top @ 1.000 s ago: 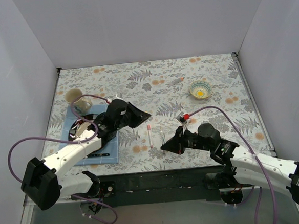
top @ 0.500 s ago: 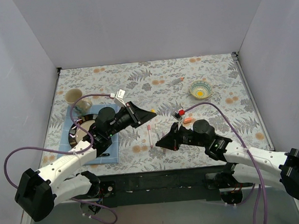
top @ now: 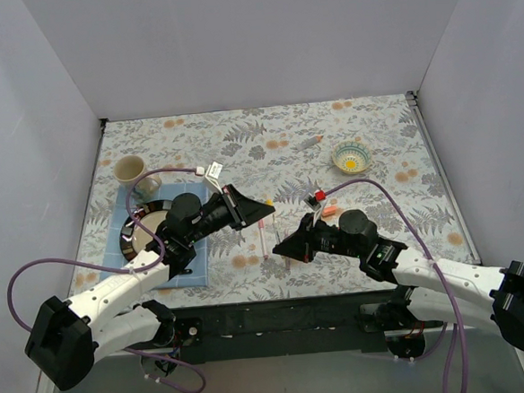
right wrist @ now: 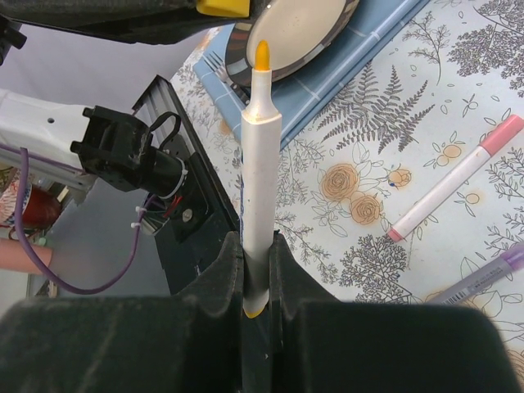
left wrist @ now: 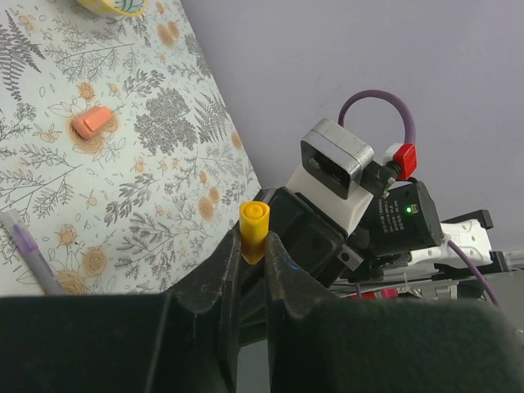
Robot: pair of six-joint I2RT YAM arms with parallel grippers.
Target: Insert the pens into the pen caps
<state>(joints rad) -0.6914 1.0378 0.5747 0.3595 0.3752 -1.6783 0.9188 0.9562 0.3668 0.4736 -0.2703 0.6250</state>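
My left gripper [left wrist: 252, 246] is shut on the yellow cap [left wrist: 254, 230], whose open end points outward. In the top view it [top: 264, 206] hovers above the table's middle. My right gripper [right wrist: 258, 246] is shut on the pale pen [right wrist: 260, 155], yellow-orange tip up, aimed at the yellow cap [right wrist: 223, 6] just beyond. In the top view the right gripper [top: 282, 248] is just in front of the left one. The white-pink pen [top: 262, 237] and the purple pen [right wrist: 483, 278] lie on the table below. The orange cap [top: 330, 211] lies to the right.
A blue mat [top: 184, 267] with a dark-rimmed plate [top: 141, 234] lies at the left, a cup [top: 130, 169] behind it. A small yellow-centred bowl [top: 351, 158] and a grey stick-like object [top: 308, 143] are at the back right.
My left gripper has moved up and slightly right with the yellow cap, toward the right gripper. My right gripper has shifted slightly left and up with the pale pen.
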